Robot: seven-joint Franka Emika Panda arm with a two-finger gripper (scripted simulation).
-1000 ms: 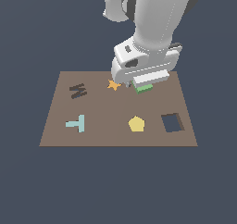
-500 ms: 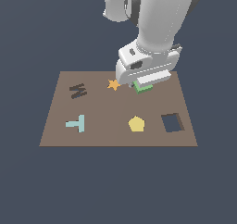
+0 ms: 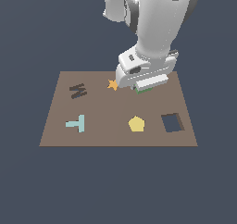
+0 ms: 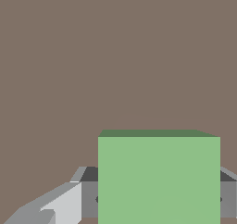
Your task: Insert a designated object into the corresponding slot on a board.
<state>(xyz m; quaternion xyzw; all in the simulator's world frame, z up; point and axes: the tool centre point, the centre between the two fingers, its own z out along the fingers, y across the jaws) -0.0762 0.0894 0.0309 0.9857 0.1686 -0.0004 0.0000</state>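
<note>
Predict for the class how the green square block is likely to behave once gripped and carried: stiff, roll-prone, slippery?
The green block probably stays stiff: its edges render straight. Its flat faces make rolling unlikely. Smooth sides might slip, though the gripper flanks both.

A flat brown rectangular board (image 3: 118, 109) carries an orange star (image 3: 112, 84), a yellow pentagon (image 3: 136, 124), a pale teal T-shape (image 3: 76, 124), a dark M-shaped mark (image 3: 78, 90) and a dark square slot (image 3: 172, 122) with brown inner walls. The small square block (image 4: 159, 179) is light green, darker on its narrow upper face. The arm (image 3: 152, 28) is white and grey.
</note>
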